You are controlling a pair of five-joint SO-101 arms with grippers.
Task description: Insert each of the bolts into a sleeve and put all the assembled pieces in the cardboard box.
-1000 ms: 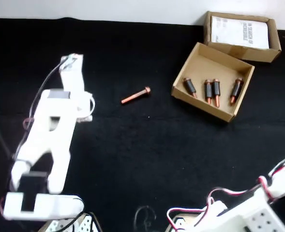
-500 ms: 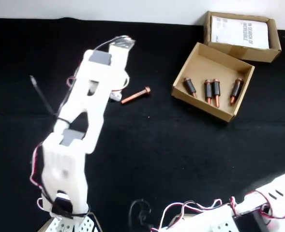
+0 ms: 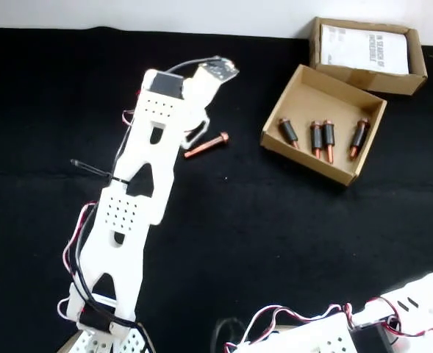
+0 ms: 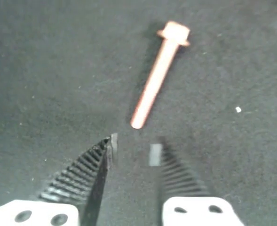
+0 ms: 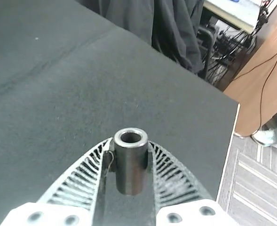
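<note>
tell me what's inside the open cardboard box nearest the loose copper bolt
Four copper bolts in dark sleeves lie side by side on the floor of the brown cardboard box. The near wall covers a strip of floor behind it.

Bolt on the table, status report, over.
Left gripper open, just short of the loose bolt, nothing between them. Right gripper shut on a sleeve. Four assembled pieces in the box.

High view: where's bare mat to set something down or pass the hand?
Widest bare patch: centre mat between the left arm, the cardboard box and the right arm. Also the far-left corner behind the left arm. Crowded: around the bolt, where the left hand hovers open, and the box's near half, holding four assembled pieces.
</note>
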